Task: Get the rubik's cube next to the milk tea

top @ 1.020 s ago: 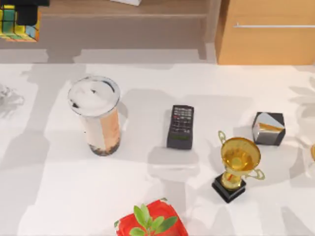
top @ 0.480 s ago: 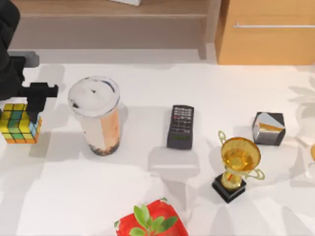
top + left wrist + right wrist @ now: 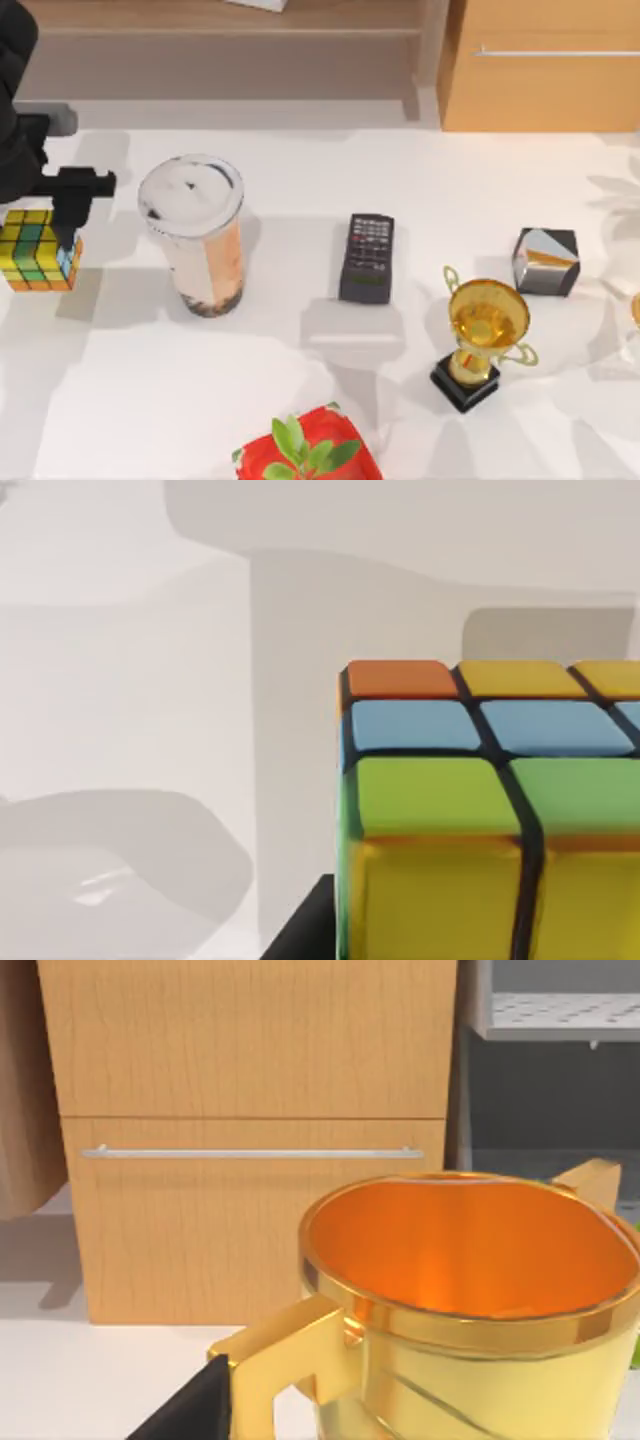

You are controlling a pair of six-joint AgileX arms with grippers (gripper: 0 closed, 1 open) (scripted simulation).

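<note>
The rubik's cube, with yellow, green, orange and light-blue squares on a black grid, is at the table's left edge, a short gap to the left of the milk tea. The milk tea is a tall clear cup with a white foamy top and dark pearls at its base, standing upright. My left gripper comes down from above and is shut on the cube, one black finger running down the cube's right side. The cube looms close in the left wrist view. My right gripper hangs just in front of the gold trophy.
A black remote lies right of the cup. Farther right are the gold trophy and a black cube with grey and orange faces. A red pot with a green plant sits at the front edge. A wooden cabinet stands behind.
My left gripper carried the cube from the far left corner down to beside the milk tea. Over the last half second it barely shifted. Nothing else moved.
</note>
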